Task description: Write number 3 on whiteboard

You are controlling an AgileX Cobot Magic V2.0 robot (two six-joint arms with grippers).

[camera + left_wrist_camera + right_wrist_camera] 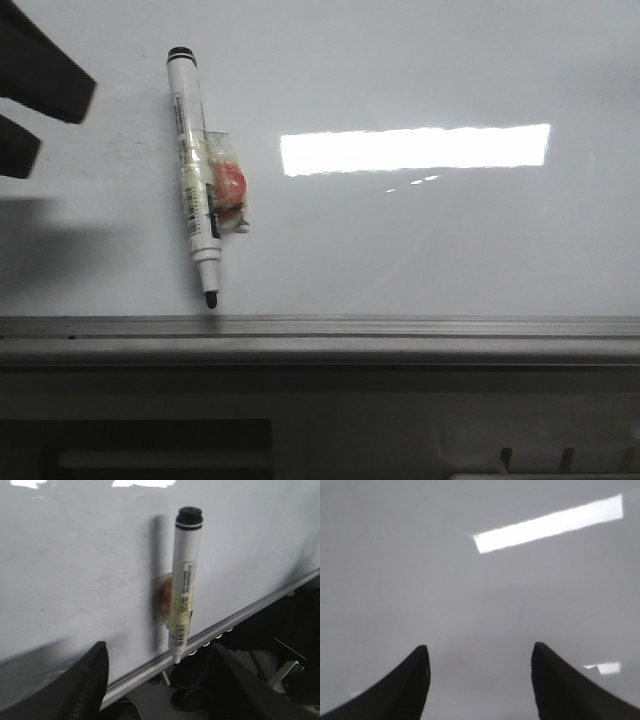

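Whiteboard (420,240), one marker (195,165), uncapped.

Only the marker (198,170) interrupts the whiteboard (420,240), lying near its left side.

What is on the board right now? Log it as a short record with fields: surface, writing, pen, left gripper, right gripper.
surface: whiteboard, glossy, with a bright glare strip and a grey metal frame along its near edge
writing: none visible; the number 3 is not drawn yet
pen: marker lying on the board, uncapped tip toward the frame, a small red-and-clear piece taped to its side
left gripper: open, holding nothing, near the marker
right gripper: open, holding nothing, over bare board
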